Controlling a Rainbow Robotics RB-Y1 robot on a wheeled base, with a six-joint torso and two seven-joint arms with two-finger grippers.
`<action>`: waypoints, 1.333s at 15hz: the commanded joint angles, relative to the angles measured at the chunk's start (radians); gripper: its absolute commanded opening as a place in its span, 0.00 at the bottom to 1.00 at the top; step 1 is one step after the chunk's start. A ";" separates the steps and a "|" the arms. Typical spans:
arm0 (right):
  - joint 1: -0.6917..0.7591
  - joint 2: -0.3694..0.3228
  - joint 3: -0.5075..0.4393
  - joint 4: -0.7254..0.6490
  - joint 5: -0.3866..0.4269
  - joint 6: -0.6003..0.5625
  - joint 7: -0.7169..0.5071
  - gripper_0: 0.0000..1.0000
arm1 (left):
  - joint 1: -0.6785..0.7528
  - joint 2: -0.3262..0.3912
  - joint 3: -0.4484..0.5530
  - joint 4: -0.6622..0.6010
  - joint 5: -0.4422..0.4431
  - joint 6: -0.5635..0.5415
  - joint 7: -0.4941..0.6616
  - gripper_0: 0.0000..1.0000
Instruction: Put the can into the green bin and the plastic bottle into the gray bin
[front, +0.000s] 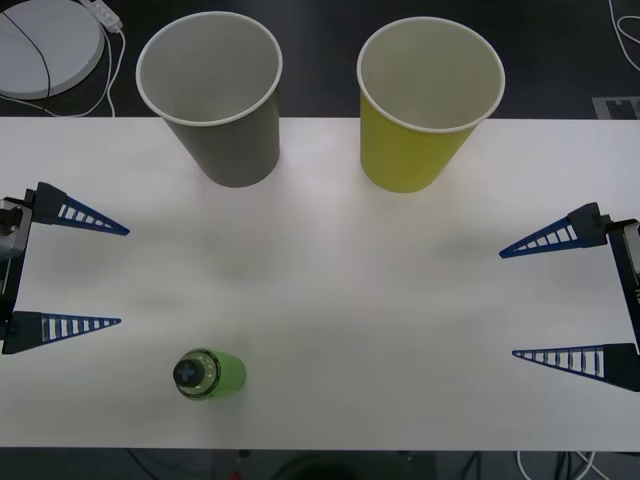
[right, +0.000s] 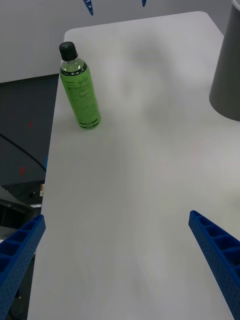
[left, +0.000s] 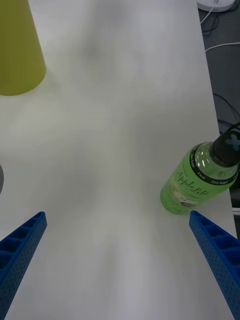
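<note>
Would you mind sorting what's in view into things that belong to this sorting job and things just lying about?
Belonging to the job:
plastic bottle, upright near the table's front edge
gray bin
green bin
left gripper, open
right gripper, open

Lying about:
white round object beyond the table
white cable beside it

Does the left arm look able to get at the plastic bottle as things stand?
Probably yes: the plastic bottle stands upright near the table's front edge, beside the open left end effector, with bare table between them.
</note>
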 joint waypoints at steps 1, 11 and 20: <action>0.000 0.000 0.000 0.000 0.000 0.000 0.000 1.00 | 0.000 0.000 0.000 0.000 0.000 0.000 0.000 1.00; 0.000 0.000 0.000 0.000 0.000 0.000 0.000 1.00 | 0.089 0.051 -0.028 0.069 0.189 -0.032 -0.169 1.00; 0.000 0.000 0.000 0.000 0.000 0.000 0.000 1.00 | 0.092 0.026 -0.029 0.316 0.278 -0.256 -0.471 1.00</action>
